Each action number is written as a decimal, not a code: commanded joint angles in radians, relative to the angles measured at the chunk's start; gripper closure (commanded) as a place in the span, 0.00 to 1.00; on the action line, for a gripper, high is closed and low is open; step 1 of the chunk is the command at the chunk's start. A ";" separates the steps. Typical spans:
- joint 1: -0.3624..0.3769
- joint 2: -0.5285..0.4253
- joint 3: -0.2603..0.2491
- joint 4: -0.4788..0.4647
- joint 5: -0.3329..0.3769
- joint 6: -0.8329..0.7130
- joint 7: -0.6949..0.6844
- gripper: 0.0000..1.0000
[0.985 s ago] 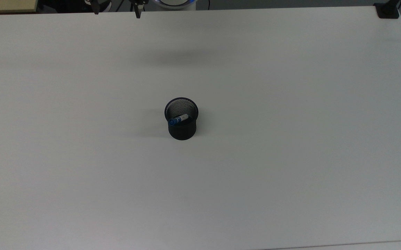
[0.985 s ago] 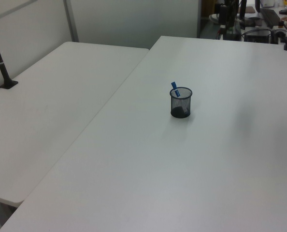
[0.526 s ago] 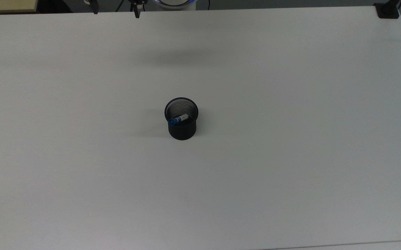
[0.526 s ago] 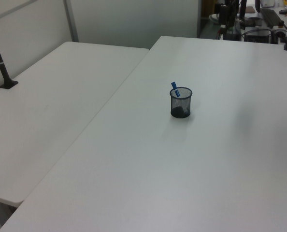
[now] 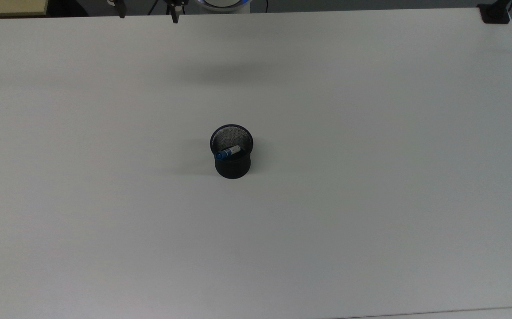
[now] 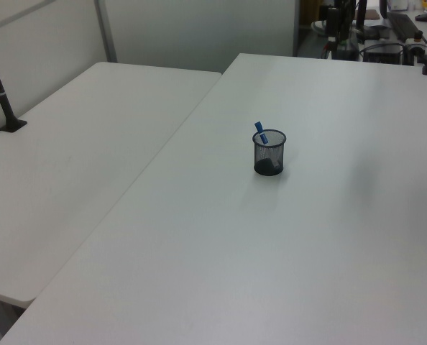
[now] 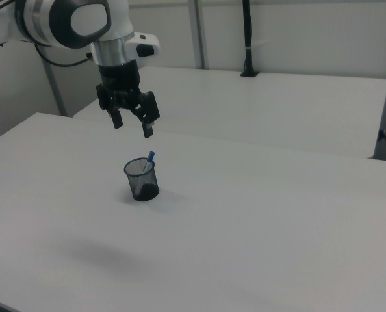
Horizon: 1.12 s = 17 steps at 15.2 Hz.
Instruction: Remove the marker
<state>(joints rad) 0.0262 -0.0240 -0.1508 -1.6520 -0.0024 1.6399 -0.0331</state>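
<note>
A: Status on the marker (image 5: pixel 227 153)?

B: Nothing done. It sat inside the black mesh cup (image 5: pixel 233 165), leaning, blue cap poking over the rim on the top view's left. In the right view the cap (image 7: pixel 151 156) stuck up past the rim on the right view's right.

A: Where was the cup on the table (image 5: pixel 371 199)?

B: Roughly mid-table, well apart from every edge and corner. In the left view the cup (image 6: pixel 269 153) stood upright, alone on the surface, with the marker (image 6: pixel 260 132) slanting out toward the far edge.

A: Gripper?

B: The gripper (image 7: pixel 132 127) hung above the cup in the right view, well apart from it and up on the right view's left, fingers pointing down and spread wide, holding nothing. In the top view two dark fingertips (image 5: pixel 175 13) showed at the table's far edge.

A: So what was left?

B: All of it, I'd judge: come down over the cap, close on it, lift the marker clear of the cup. No contact at all. Only the cap stuck out to grab, and the mesh cup looked light, so it might tip or drag if the pull went off-axis.
</note>
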 commanded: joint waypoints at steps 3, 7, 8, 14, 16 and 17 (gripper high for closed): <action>-0.008 0.004 0.002 0.014 0.015 -0.022 -0.007 0.00; 0.003 0.039 0.008 0.015 0.027 0.020 -0.002 0.00; 0.006 0.062 0.014 0.017 0.022 0.037 -0.002 0.00; 0.047 0.148 0.016 0.029 0.025 0.181 0.065 0.00; 0.050 0.197 0.016 0.028 0.030 0.256 0.117 0.00; 0.061 0.229 0.017 0.029 0.032 0.300 0.151 0.00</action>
<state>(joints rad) 0.0692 0.1214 -0.1301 -1.6494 0.0086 1.8459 0.0354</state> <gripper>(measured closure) 0.000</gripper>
